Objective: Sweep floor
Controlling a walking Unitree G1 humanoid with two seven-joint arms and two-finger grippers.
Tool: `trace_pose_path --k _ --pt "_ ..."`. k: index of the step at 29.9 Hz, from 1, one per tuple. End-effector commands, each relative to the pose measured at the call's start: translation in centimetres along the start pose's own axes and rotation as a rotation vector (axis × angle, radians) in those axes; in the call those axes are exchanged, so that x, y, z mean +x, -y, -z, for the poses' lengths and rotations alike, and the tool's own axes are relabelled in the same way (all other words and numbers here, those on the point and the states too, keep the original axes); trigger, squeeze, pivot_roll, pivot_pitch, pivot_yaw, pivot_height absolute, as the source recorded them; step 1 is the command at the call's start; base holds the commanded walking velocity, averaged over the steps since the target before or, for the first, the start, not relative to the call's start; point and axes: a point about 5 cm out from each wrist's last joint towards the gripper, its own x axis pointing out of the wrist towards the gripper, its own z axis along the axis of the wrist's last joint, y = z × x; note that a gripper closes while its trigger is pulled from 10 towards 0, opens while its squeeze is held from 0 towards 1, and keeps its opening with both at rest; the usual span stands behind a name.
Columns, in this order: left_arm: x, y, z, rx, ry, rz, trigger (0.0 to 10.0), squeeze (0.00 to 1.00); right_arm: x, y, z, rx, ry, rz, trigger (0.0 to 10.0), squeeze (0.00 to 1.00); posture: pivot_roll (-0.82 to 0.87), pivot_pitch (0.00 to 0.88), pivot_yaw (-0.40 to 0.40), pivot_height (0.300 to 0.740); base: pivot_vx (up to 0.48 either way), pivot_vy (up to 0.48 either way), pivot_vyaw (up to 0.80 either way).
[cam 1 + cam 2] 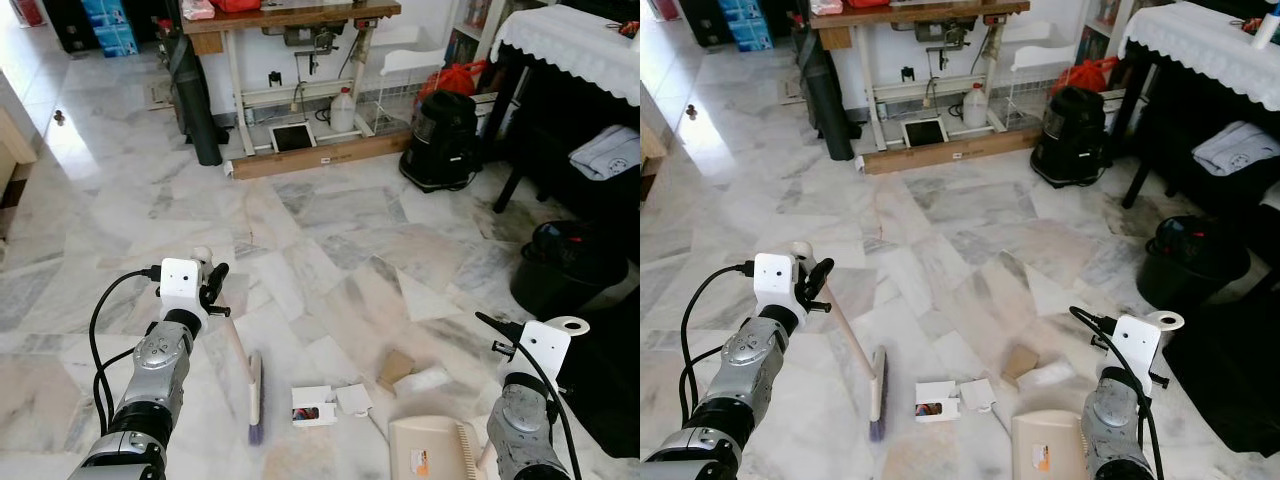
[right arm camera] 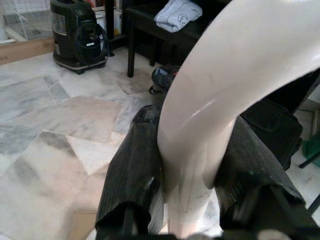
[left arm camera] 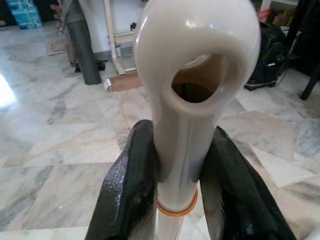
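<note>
Broom [image 1: 254,392]: handle clamped in left gripper [image 3: 181,165], bristles down beside litter.
Dustpan [image 1: 432,450]: handle clamped in right gripper [image 2: 192,165], mouth facing small boxes [image 1: 314,405], ready to catch.

One cream-handled broom with a purple-bristled head [image 1: 254,396] is held by the left gripper, bristles down near left on the marble floor. One cream plastic dustpan [image 1: 435,448] sits near right. Between them, three scraps: one white torn carton [image 1: 313,406], one small white card [image 1: 353,399], one brown cardboard piece [image 1: 396,366]. Far right, one black canister vacuum [image 1: 441,140]; one black bucket [image 1: 566,268] at right.
</note>
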Motion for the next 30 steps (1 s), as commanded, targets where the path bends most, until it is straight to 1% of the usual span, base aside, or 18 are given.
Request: trace_pose_path --k 1,4,5,6,7,10,12,17,20,30 --pt "0.4 -0.4 -1.1 0.003 0.048 -0.015 10.0 0.00 0.2 -0.2 -0.5 0.006 0.020 -0.001 10.0 0.00 -0.04 0.000 0.027 0.740 0.000 0.000 0.00" --pt "0.6 -0.3 -1.2 0.005 0.051 -0.019 10.0 0.00 0.2 -0.2 -0.5 0.008 0.020 -0.003 10.0 0.00 -0.04 0.000 0.027 0.740 0.000 0.000 0.00" --pt "0.8 0.2 -1.2 0.006 0.052 -0.011 10.0 0.00 0.2 -0.3 -0.5 0.010 0.021 -0.005 10.0 0.00 -0.04 0.000 0.028 0.740 0.000 0.000 0.00" --pt "0.8 0.2 -1.2 0.006 0.052 -0.011 10.0 0.00 0.2 -0.3 -0.5 0.010 0.021 -0.005 10.0 0.00 -0.04 0.000 0.028 0.740 0.000 0.000 0.00" --pt "0.8 0.7 -1.1 0.004 0.049 0.001 10.0 0.00 0.2 -0.3 -0.5 0.010 0.021 -0.005 10.0 0.00 -0.04 0.000 0.028 0.740 0.000 0.000 0.00" --pt "1.0 1.3 -1.0 0.008 0.048 0.014 10.0 0.00 0.1 -0.2 -0.3 0.014 0.010 -0.006 10.0 0.00 -0.05 0.000 0.029 0.740 0.000 -0.092 0.00" --pt "1.0 1.3 -1.1 0.010 0.050 0.016 10.0 0.00 0.1 -0.2 -0.2 0.014 0.006 -0.006 10.0 0.00 -0.05 0.000 0.031 0.740 0.000 -0.386 0.00" --pt "0.9 1.0 -1.0 0.009 0.048 0.013 10.0 0.00 -0.1 -0.2 0.0 0.014 -0.001 -0.010 10.0 0.00 -0.05 0.000 0.031 0.740 0.000 -0.425 -0.67" --pt "0.8 0.7 -0.9 0.012 0.045 0.001 10.0 0.00 -0.2 -0.4 0.1 0.006 -0.001 -0.021 10.0 0.00 -0.05 0.000 0.029 0.740 0.000 -0.406 0.00" --pt "0.7 0.4 -0.8 0.016 0.039 0.002 10.0 0.00 -0.3 -0.6 0.1 0.001 -0.005 -0.031 10.0 0.00 -0.05 0.000 0.026 0.740 0.000 0.000 0.00"
